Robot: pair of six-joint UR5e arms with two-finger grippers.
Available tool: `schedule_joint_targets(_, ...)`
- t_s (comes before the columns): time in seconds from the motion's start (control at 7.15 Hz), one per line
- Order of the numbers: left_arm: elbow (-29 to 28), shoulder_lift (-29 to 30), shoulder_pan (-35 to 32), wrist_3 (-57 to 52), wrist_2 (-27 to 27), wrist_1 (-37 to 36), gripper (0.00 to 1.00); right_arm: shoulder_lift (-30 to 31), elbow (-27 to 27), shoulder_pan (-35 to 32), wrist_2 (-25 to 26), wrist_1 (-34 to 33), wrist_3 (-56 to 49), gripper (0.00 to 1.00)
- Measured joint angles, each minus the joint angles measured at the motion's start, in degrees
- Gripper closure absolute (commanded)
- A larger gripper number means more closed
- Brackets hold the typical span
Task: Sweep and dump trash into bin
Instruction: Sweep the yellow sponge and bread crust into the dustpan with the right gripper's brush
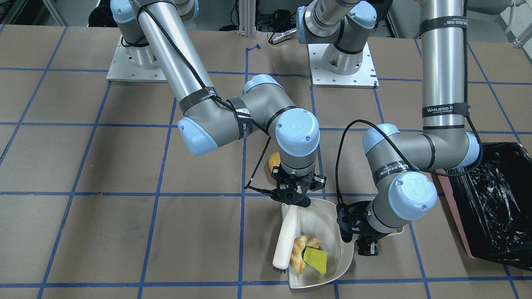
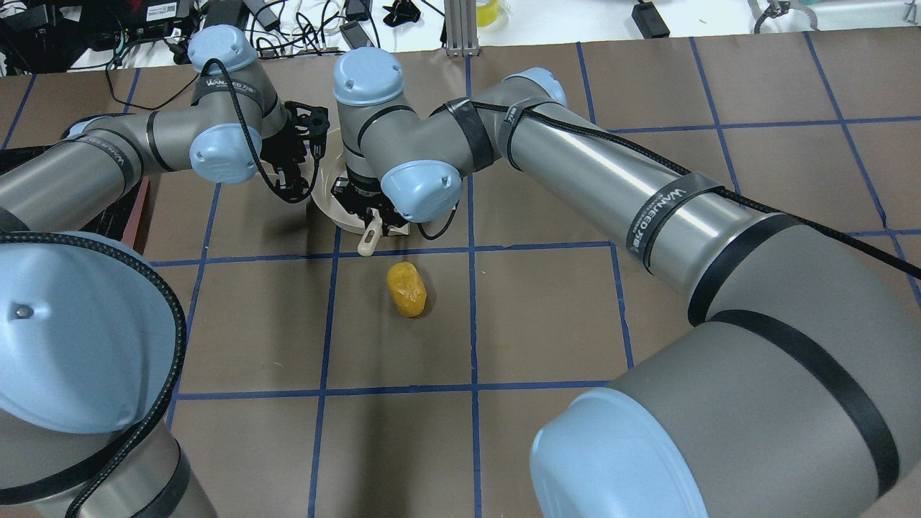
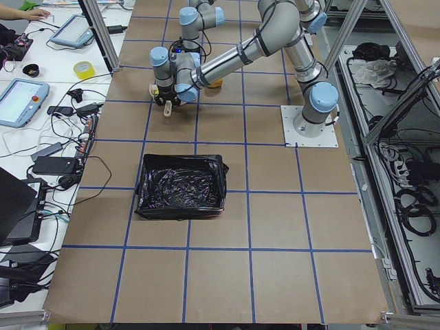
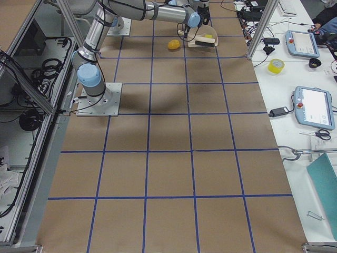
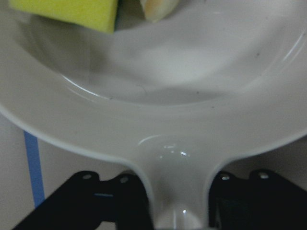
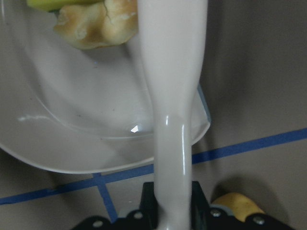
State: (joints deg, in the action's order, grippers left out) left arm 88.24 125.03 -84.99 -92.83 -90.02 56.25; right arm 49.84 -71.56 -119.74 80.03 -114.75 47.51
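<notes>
The sweeping step was in hand, and you could judge it roughly two-thirds done. From left to right in the front view, the potato lay on the table outside the dustpan, just behind the right gripper on the robot's side. The right gripper was clamped on the handle of the brush. The brush lay along the dustpan's straight edge, with its head beside the croissant. The croissant and the sponge lay inside the dustpan, touching each other. The left gripper was closed on the dustpan's handle and held the pan low at the table. The bin stood well apart at the far right, with no trash visible in it. For the next move, you would probably need to lift the brush clear of the pan, place it beyond the potato, and draw the potato toward the straight edge. Expect the rounded potato to roll, so stroke slowly. Keep the dustpan flat and steady so that the two collected items do not slide out. Dump the pan into the bin only after the potato is inside.
</notes>
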Motion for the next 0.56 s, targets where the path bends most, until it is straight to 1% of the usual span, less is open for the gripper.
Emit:
schedule_joint_targets(0.28,0.10,-0.16,0.02,-0.82,-0.08,-0.03,1.00,0.01,1.35,-0.44,-0.57,0.85,1.38,1.00)
schedule_joint_targets(0.56,0.62,-0.92,0.85,-3.83,-0.38,-0.08,1.00,1.32,1.56,-0.16,0.62,4.83,0.58,1.00)
